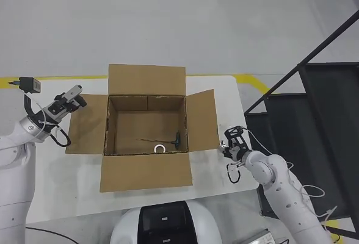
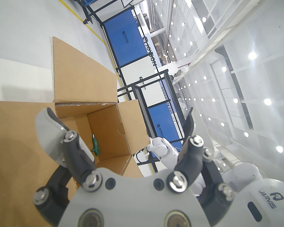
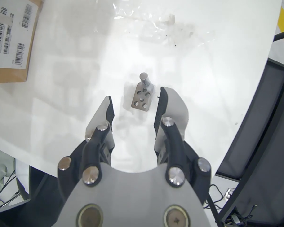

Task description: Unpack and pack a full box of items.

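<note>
A: Right end effector (image 3: pixel 133 106) released above small grey perforated metal plate (image 3: pixel 142 96), 3 o'clock of open brown cardboard box (image 1: pixel 130 125). Why?
B: Likely aligned to grasp. Left end effector (image 2: pixel 119 114), released, parked 10 o'clock.

We log: box (image 1: pixel 130 125) open-topped, flaps (image 1: pixel 146 79) splayed outward; hex key (image 1: pixel 161 141), ring (image 1: pixel 160 148) lie on its floor; black rack (image 1: pixel 314 116) crowds right edge of table (image 1: pixel 228 97).

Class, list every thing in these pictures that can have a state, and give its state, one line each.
Box: upright, open, all four flaps folded out.
Hex key: lying in the box.
Ring: lying flat in the box.
Bracket: lying on the table, ungripped.
Plastic wrap: crumpled, on the table.
Left end effector: open, empty.
Right end effector: open, empty.
</note>
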Motion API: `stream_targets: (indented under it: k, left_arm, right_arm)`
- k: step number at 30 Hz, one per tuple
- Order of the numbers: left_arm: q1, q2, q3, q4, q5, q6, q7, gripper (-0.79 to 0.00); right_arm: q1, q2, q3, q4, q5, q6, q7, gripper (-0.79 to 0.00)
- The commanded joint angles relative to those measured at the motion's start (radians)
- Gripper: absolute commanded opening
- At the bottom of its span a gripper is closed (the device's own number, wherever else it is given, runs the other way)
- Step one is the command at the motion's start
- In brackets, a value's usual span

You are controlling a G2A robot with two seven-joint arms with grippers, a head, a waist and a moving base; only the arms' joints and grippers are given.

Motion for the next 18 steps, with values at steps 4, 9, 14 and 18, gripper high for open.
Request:
stream_targets:
  k: [4, 9, 14, 18]
  left_arm:
    - [0.000, 0.000, 0.000, 0.000, 0.000, 0.000, 0.000, 0.000]
    - [0.000, 0.000, 0.000, 0.000, 0.000, 0.000, 0.000, 0.000]
    - [0.000, 0.000, 0.000, 0.000, 0.000, 0.000, 0.000, 0.000]
    - [0.000, 0.000, 0.000, 0.000, 0.000, 0.000, 0.000, 0.000]
  right_arm:
    - [0.022, -0.006, -0.033, 0.023, -0.002, 0.014, 0.001, -0.419]
    - [0.056, -0.012, -0.060, 0.065, -0.010, 0.050, -0.002, -0.400]
    - [0.076, -0.016, -0.079, 0.090, -0.024, 0.076, -0.011, -0.425]
    - [0.079, -0.017, -0.082, 0.103, -0.026, 0.083, -0.016, -0.610]
